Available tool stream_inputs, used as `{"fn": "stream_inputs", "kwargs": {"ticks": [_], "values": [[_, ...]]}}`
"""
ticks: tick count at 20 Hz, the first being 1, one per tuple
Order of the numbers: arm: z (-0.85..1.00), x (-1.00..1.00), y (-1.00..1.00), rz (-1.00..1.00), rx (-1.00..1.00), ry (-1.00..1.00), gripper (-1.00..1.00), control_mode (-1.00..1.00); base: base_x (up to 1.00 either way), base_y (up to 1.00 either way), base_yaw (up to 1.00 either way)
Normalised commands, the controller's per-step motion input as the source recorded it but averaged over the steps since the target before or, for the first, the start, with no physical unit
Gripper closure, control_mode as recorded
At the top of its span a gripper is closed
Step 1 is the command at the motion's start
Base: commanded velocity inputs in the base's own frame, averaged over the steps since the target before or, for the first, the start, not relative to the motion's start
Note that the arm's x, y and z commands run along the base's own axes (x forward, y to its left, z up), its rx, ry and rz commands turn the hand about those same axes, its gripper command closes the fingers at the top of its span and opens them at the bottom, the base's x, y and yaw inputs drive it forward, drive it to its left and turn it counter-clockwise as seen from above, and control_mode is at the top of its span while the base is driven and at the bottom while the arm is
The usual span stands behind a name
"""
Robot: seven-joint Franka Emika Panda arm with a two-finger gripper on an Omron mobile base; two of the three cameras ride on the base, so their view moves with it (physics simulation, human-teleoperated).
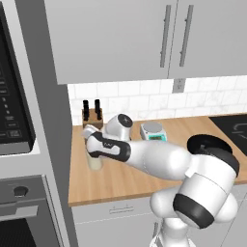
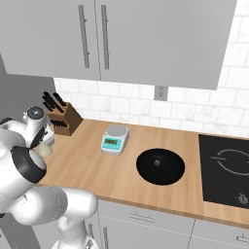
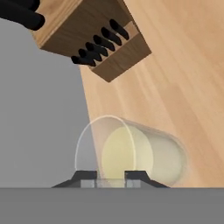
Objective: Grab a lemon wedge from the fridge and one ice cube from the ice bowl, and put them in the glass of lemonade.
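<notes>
One glass (image 3: 140, 153) of lemonade, one knife block (image 2: 65, 119), one scale (image 2: 115, 138) and one black round bowl (image 2: 160, 166) stand on the bench (image 2: 87, 165). One hob (image 2: 224, 168) sits at its right end. Above hang two cabinet doors (image 2: 48, 39) with two handles (image 2: 83, 36).

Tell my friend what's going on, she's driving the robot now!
Claw: nearly shut, right above the glass of lemonade; whether anything is pinched in it can't be made out.
Glass: upright on the wooden counter, near the left end, just in front of the knife block. The kitchen scale sits further right.
Done: the arm has reached the glass. No lemon piece or ice can be made out in the drink.
Left: check whether the lemon wedge and ice cube are in; fetch whichever is missing.
</notes>
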Motion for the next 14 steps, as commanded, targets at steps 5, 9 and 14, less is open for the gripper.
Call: {"fn": "stream_inputs", "kwargs": {"ticks": [5,9,14], "values": [[0.12,-0.16,0.0,0.0,0.0,0.0,1.0,-1.0,0.0,0.0,0.0],[0.24,-0.1,0.0,0.0,0.0,0.0,1.0,-1.0,0.0,0.0,0.0],[-0.09,0.3,0.0,0.0,-0.01,0.01,1.0,-1.0,0.0,0.0,0.0]]}}
